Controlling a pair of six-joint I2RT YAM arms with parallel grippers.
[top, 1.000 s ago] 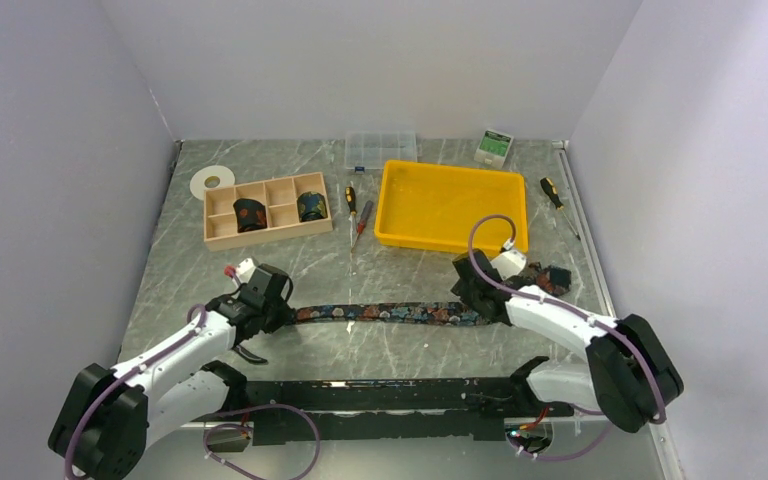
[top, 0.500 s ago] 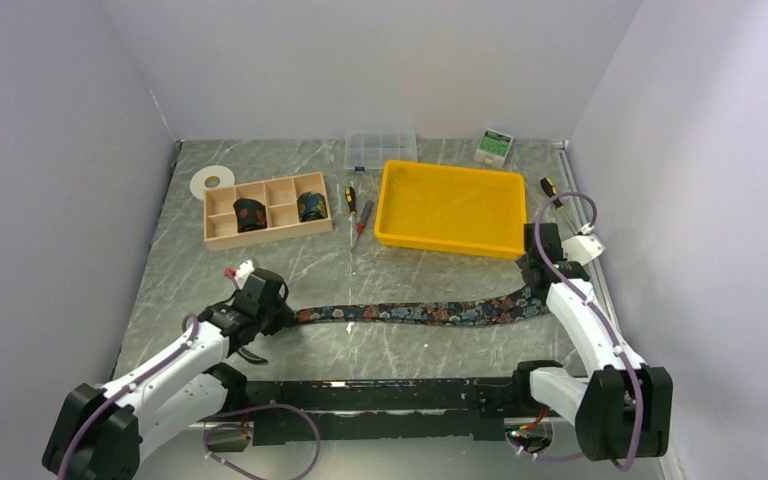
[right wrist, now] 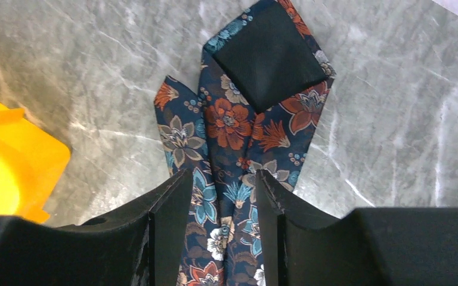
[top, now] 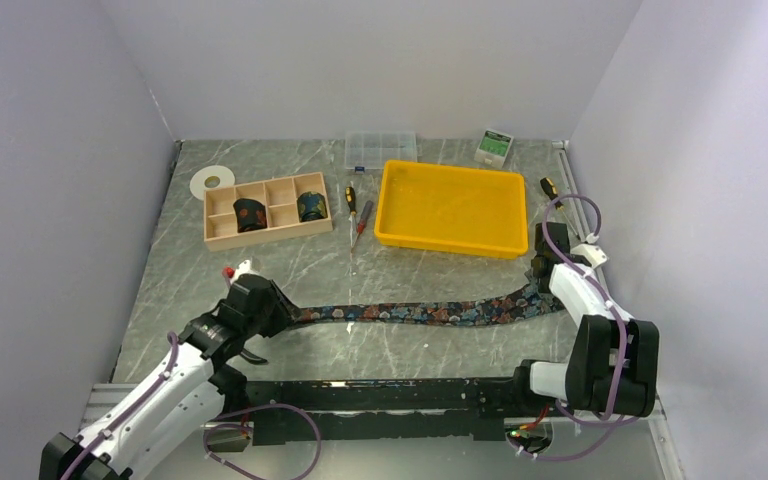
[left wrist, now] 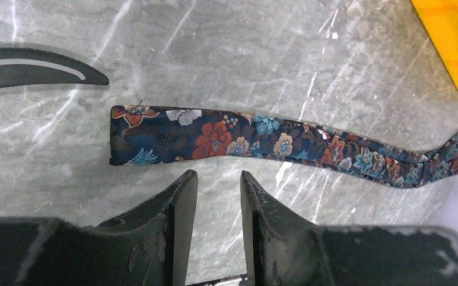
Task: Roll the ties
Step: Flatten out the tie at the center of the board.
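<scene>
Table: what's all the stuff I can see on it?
flat tie: 1, dark navy with flowers, stretched across the near middle
rolled ties: 2, same print, in two compartments of the wooden box
wooden box: 1, pale wood, back left
tape ring: 1, white, left of the wooden box
yellow tray: 1, back right
clear case: 1, see-through, behind the tray
small box: 1, green and white, back right
screwdrivers: 3, two left of the tray, one right of it
black curved handle: 1, front left
left gripper: 1, black, open, by the tie's left end
right gripper: 1, black, open, over the tie's wide end
</scene>
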